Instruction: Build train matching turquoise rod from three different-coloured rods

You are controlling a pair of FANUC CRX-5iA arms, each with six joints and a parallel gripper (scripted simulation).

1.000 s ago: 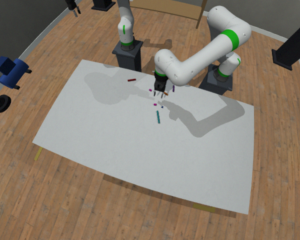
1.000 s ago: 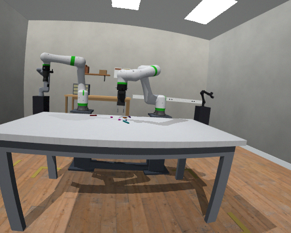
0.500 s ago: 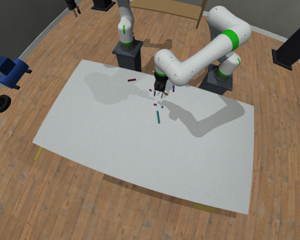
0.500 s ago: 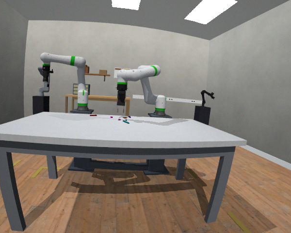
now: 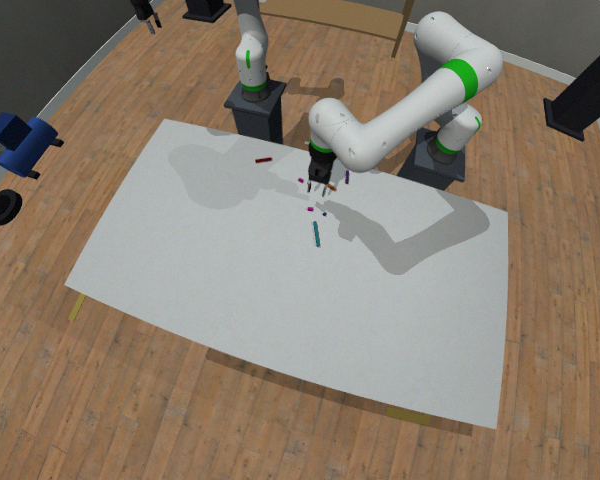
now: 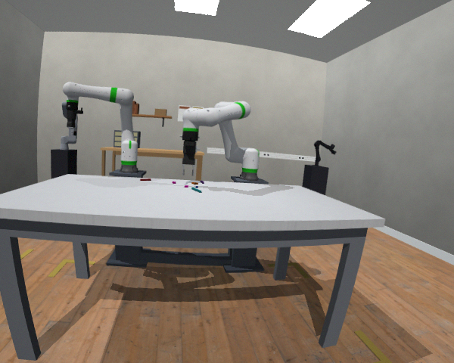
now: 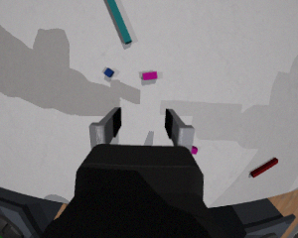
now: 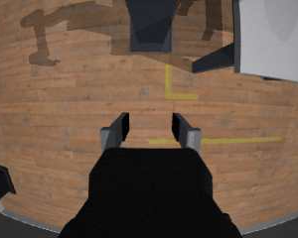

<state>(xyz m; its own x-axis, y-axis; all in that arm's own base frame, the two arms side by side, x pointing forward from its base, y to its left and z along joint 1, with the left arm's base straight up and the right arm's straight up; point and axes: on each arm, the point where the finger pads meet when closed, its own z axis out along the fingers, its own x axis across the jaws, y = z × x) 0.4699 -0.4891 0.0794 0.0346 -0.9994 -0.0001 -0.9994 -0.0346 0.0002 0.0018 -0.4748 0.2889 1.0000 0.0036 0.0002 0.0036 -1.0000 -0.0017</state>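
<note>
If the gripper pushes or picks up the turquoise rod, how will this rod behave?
The turquoise rod looks straight and solid, so probably stiff. Its sides seem flat, so it would likely slide or swivel rather than roll.
</note>
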